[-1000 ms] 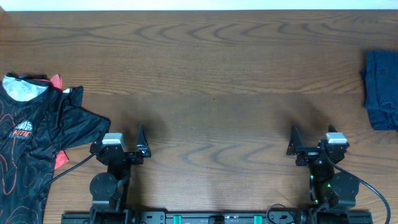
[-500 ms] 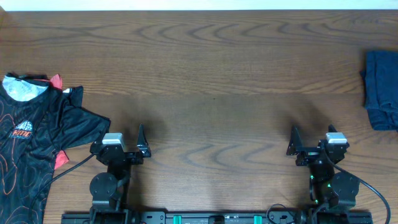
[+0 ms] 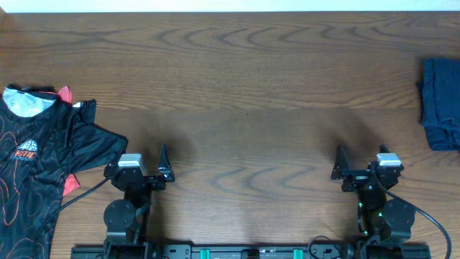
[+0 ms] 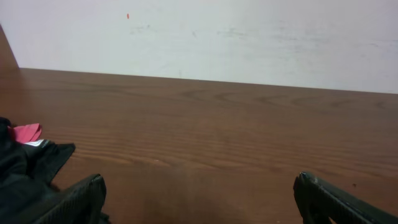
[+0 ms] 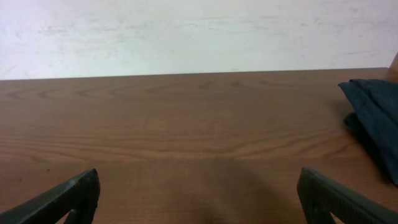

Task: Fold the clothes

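Wooden table (image 3: 244,72), navy clothes (image 3: 440,104) at right edge, black printed shirt (image 3: 36,165) opposite; left tool (image 3: 138,167), right tool (image 3: 365,169) spread wide, empty.

A brown wooden table (image 4: 217,124) is seen stretching back to a white wall (image 4: 217,37), on which a tiny red-orange speck (image 4: 128,16) is marked near the top. At the left edge, a bunched black garment (image 4: 25,168) is laid on the wood, with a red patch (image 4: 26,132) shown at its upper side. The left gripper (image 4: 199,202) is held high over the table, its dark fingers (image 4: 78,198) spread wide at the bottom corners, with only bare wood framed between them.
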